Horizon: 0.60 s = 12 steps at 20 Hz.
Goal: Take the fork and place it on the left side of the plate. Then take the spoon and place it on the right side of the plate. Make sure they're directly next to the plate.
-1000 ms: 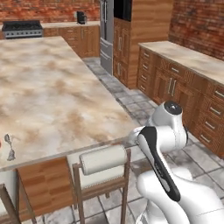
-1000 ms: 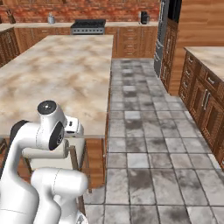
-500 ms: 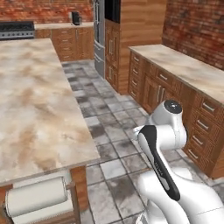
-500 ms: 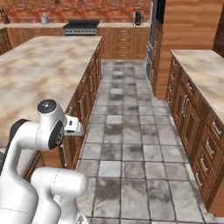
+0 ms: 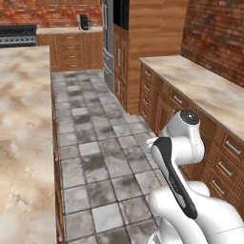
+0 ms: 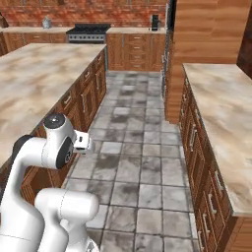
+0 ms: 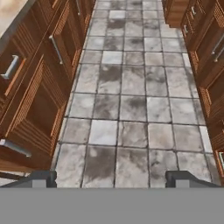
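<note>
Since the earlier frames the base has driven on; both base views now look down the aisle floor (image 5: 100, 167), with the island counter (image 5: 21, 143) at left. Gripper (image 7: 112, 178) is released, holding nothing, pointed at floor. Fork and spoon: on the island counter, now out of view. Plate: location cannot be told. Risk: continued driving carries the arm beyond reach of the utensils.

Kitchen: stove (image 6: 88, 30), fridge (image 5: 110, 45), wooden cabinets (image 7: 39, 83).

We see the island counter (image 5: 19, 143) cut off at the left edge, and small far-counter items (image 6: 47, 22) too blurred to identify.
</note>
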Motion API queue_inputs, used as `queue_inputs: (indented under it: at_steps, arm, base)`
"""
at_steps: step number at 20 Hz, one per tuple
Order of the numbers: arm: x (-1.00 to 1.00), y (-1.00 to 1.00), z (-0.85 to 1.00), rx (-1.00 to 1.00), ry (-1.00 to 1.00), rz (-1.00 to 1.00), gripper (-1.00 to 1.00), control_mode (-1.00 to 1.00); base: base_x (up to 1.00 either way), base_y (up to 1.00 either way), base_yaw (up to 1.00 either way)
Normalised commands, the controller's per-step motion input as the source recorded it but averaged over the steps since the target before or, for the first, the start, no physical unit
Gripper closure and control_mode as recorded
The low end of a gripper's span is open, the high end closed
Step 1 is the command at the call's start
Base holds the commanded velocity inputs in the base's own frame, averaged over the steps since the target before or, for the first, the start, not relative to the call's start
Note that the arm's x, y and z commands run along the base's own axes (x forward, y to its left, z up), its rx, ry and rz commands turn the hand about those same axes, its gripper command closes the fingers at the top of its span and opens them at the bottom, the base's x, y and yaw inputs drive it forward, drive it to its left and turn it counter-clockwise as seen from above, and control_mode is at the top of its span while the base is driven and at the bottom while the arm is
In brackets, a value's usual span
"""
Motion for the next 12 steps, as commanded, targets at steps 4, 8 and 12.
queue_inputs:
  at_steps: [4, 8, 12]
  arm:
    - [0.0, 0.0, 0.0, 0.0, 0.0, 0.0, -1.0, 1.0]
    - [0.0, 0.0, 0.0, 0.0, 0.0, 0.0, -1.0, 1.0]
    - [0.0, 0.0, 0.0, 0.0, 0.0, 0.0, -1.0, 1.0]
  base:
    - [1.0, -0.1, 0.2]
    - [1.0, 0.0, 0.19]
    - [1.0, -0.17, 0.14]
